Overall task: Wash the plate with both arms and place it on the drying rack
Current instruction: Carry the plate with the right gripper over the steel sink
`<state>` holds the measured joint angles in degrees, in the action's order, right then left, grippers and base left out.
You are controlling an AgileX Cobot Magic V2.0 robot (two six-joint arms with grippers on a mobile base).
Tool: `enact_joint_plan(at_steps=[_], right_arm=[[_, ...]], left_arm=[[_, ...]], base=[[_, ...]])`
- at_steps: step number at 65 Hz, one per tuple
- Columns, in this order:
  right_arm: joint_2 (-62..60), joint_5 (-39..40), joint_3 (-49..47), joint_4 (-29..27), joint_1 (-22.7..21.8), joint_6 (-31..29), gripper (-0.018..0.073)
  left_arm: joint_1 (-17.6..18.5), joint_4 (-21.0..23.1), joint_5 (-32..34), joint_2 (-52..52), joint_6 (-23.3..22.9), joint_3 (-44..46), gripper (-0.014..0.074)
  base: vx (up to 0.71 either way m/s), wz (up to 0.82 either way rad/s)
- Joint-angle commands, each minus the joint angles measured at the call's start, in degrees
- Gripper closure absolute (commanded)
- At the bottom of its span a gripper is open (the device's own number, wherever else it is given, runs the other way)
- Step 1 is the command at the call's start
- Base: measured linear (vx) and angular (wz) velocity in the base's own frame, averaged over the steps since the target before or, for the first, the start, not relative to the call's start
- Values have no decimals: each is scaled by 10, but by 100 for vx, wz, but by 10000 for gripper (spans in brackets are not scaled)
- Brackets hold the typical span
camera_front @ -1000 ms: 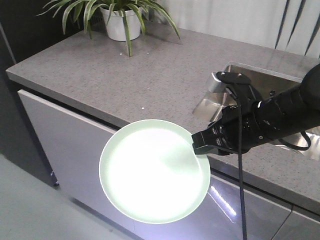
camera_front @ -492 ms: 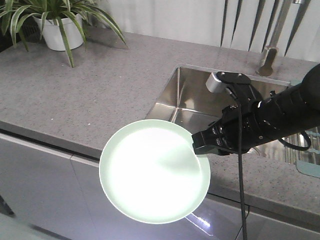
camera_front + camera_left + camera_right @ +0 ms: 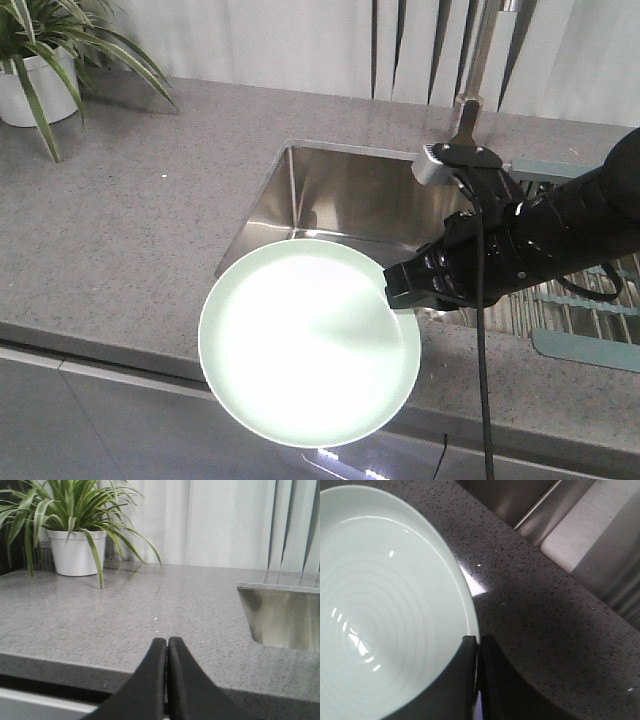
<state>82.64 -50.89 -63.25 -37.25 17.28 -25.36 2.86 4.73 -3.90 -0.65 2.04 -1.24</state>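
The pale mint-green plate (image 3: 305, 345) hangs over the counter's front edge, its face turned up toward the camera. My right gripper (image 3: 392, 290) is shut on its right rim, with the black arm reaching in from the right. In the right wrist view the plate (image 3: 385, 605) fills the left side and my right gripper (image 3: 479, 639) pinches its rim between both fingers. My left gripper (image 3: 167, 641) is shut with nothing in it, low before the counter edge. The drying rack (image 3: 585, 300), steel rods with a grey-green end piece, lies at the right behind the right arm.
A steel sink (image 3: 340, 195) is sunk in the speckled grey counter (image 3: 120, 250), with a faucet (image 3: 470, 90) behind it. A potted plant (image 3: 30, 60) stands at the far left; the left wrist view shows the plant (image 3: 75, 545) and the sink (image 3: 280, 615).
The front view has slid right along the counter: the plant moved toward the left edge, and the sink, faucet and drying rack came into view. Plate and right gripper hold the same pose.
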Motion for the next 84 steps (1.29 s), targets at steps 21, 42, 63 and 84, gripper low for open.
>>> enact_joint_plan(at_steps=[21, 42, 63, 84], right_arm=[[-20, 15, -15, -22, 0, -6, 561], [-20, 15, -15, -22, 0, -6, 561], [-20, 15, -15, -22, 0, -6, 561], [-20, 15, -15, -22, 0, -6, 561]], left_arm=[[1, 3, 44, -9, -5, 15, 603], [1, 3, 44, -9, -5, 15, 603], [1, 3, 44, -9, -5, 15, 603], [1, 3, 44, -9, -5, 15, 603]], base=[[9, -18], [9, -17], [9, -12], [7, -9]])
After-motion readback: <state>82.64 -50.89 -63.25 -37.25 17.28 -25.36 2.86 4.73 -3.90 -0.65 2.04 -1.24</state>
